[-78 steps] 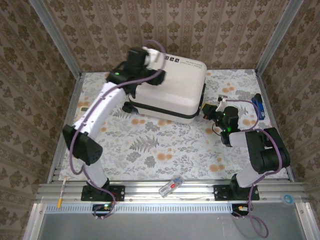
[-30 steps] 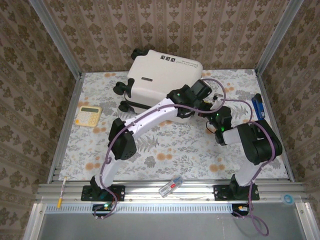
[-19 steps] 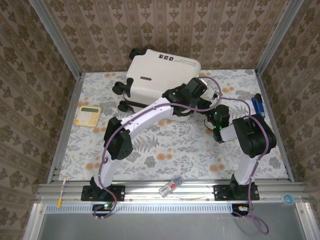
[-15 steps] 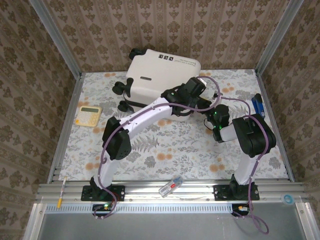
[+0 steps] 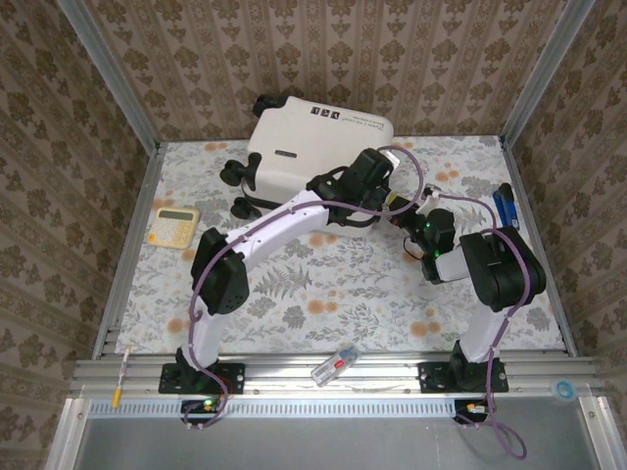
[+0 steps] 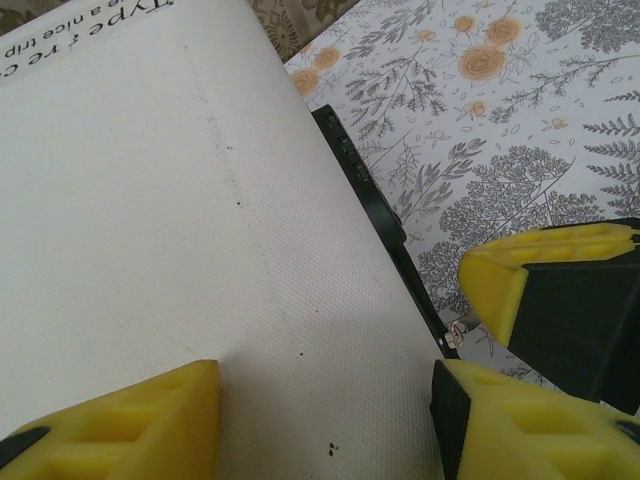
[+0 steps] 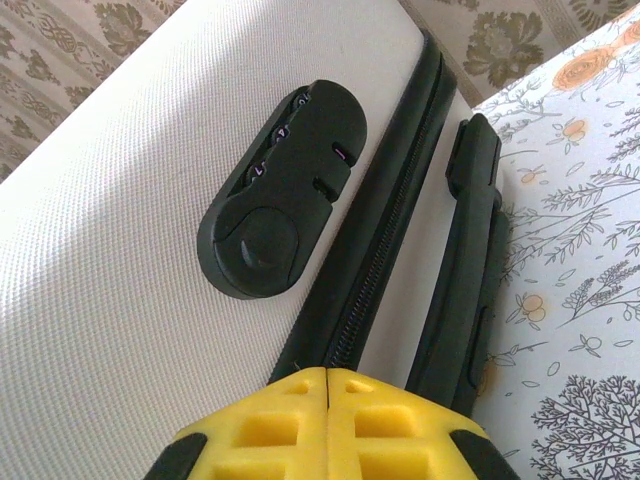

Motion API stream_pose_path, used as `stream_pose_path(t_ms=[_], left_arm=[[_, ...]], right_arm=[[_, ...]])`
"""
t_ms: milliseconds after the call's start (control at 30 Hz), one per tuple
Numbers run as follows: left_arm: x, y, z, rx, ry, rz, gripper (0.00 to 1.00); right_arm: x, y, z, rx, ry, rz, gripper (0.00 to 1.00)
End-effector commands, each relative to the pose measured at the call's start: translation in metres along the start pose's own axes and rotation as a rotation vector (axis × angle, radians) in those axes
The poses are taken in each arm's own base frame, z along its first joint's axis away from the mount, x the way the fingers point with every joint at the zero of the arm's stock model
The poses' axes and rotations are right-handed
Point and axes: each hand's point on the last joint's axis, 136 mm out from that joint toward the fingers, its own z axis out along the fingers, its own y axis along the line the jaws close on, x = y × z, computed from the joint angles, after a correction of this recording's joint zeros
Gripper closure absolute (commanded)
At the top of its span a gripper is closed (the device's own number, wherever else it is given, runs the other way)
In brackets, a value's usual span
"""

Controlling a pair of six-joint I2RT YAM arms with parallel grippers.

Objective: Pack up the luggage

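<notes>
Luggage (image 5: 313, 147), one white hard-shell case, stands zipped shut at the far side of the floral worktop (image 5: 323, 294); its contents cannot be seen. Three black casters (image 5: 235, 174) show on its left side. Three small black squares (image 5: 328, 115) head a printed line on the shell, and the left wrist view catches the words "a nice trip". One black combination lock (image 7: 280, 195) sits beside the zip and handle (image 7: 465, 270). The left jaws stand apart over the shell's near right edge; the right jaws are pressed together, empty, just beside them. One yellow calculator (image 5: 173, 224) lies at left.
</notes>
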Motion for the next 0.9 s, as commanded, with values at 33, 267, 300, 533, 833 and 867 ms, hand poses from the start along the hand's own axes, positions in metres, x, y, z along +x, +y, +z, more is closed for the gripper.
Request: stream_pose_path(t_ms=[33,267,300,533,833,867], left_arm=[[0.143,-0.016,0.02,0.079,0.471,0.087,0.44],[0.142,-0.02,0.021,0.132,0.441,0.01,0.45],[0.141,-0.019,0.022,0.136,0.437,-0.003,0.45],[0.143,-0.02,0.024,0.149,0.437,-0.03,0.46],[0.159,-0.018,0.032,0.155,0.467,-0.053,0.48],[0.16,-0.018,0.032,0.154,0.47,-0.054,0.48]], right_arm=[[-0.039,-0.035,0.003,0.105,-0.148,0.05,1.0],[-0.047,-0.041,0.022,0.16,-0.248,0.125,1.0],[-0.048,-0.042,0.023,0.165,-0.258,0.139,1.0],[-0.057,-0.065,0.019,0.251,-0.348,0.218,1.0],[-0.071,-0.077,0.021,0.286,-0.411,0.229,1.0],[-0.074,-0.078,0.02,0.292,-0.425,0.232,1.0]])
